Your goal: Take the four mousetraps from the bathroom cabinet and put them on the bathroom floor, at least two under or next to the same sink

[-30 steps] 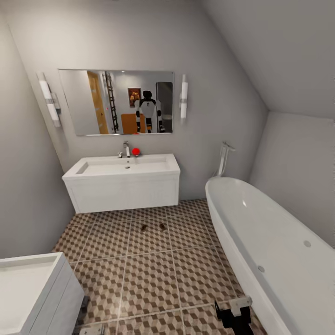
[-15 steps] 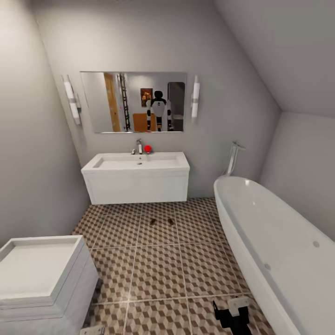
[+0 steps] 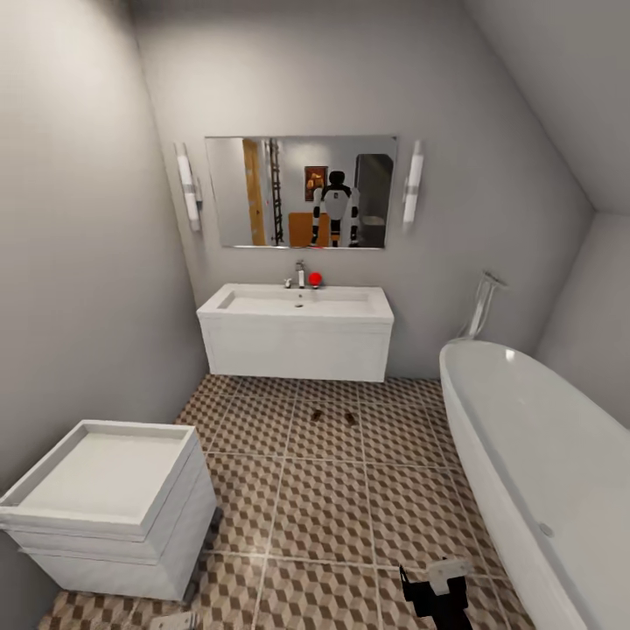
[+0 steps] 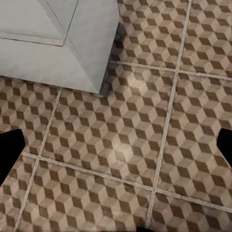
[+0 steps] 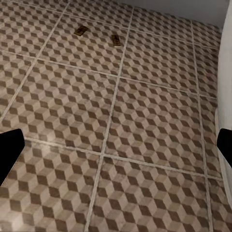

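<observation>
Two mousetraps (image 3: 317,414) (image 3: 350,419), small brown boards, lie side by side on the cube-patterned bathroom floor (image 3: 332,516), a short way in front of the wall-hung white sink (image 3: 297,304). The right wrist view shows the same two mousetraps (image 5: 81,30) (image 5: 116,40) far ahead on the tiles. My right gripper (image 3: 440,595) hangs low near the bathtub, open and empty (image 5: 116,150). The left gripper (image 4: 116,150) is open over bare tiles beside a white unit, and its tip (image 3: 179,621) peeks in at the head view's lower edge. The cabinet is in view.
A long white bathtub (image 3: 534,455) runs along the right wall. A low white unit (image 3: 114,499) stands at the near left against the wall. Above the sink, a mirror (image 3: 302,191) reflects the robot. Open tiles lie between the tub and the unit.
The whole picture has slid right and the sink looks smaller, so the camera has turned left and backed off. More of the white unit shows. The mousetraps have not moved.
</observation>
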`<state>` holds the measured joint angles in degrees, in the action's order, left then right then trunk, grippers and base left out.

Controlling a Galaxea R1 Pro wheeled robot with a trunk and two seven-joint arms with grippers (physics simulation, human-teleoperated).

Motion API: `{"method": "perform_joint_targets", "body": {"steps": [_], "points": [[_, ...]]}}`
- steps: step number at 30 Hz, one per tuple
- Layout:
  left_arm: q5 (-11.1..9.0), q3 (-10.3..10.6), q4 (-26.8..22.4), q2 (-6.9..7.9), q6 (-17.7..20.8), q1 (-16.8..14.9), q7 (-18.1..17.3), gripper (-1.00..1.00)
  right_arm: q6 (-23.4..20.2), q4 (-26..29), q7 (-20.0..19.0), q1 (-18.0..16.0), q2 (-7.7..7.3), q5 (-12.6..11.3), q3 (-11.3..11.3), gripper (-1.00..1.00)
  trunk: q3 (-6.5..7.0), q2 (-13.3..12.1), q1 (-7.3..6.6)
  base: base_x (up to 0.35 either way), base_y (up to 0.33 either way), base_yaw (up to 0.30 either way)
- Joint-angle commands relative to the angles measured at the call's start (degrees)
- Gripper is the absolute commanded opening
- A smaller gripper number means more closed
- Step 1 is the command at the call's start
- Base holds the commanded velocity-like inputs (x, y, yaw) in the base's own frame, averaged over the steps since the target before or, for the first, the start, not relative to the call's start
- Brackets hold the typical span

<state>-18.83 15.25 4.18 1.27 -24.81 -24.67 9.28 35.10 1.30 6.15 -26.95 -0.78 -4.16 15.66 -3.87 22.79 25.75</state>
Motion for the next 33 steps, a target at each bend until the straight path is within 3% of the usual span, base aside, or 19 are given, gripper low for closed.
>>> {"method": "perform_joint_targets", "body": {"steps": [1, 33], "points": [[-0.3, 0.5, 0.2, -0.04, -0.3, -0.1, 0.1, 1.00, 0.1, 0.0, 0.2, 0.0, -0.01, -0.4, 0.5, 1.00, -0.13, 0.1, 0.04, 0.000, 0.000, 0.286], [-0.2, 0.5, 0.2, -0.04, -0.2, -0.1, 0.1, 1.00, 0.1, 0.0, 0.2, 0.0, 0.07, -0.4, 0.5, 1.00, -0.13, 0.1, 0.04, 0.000, 0.000, 0.286]]}}
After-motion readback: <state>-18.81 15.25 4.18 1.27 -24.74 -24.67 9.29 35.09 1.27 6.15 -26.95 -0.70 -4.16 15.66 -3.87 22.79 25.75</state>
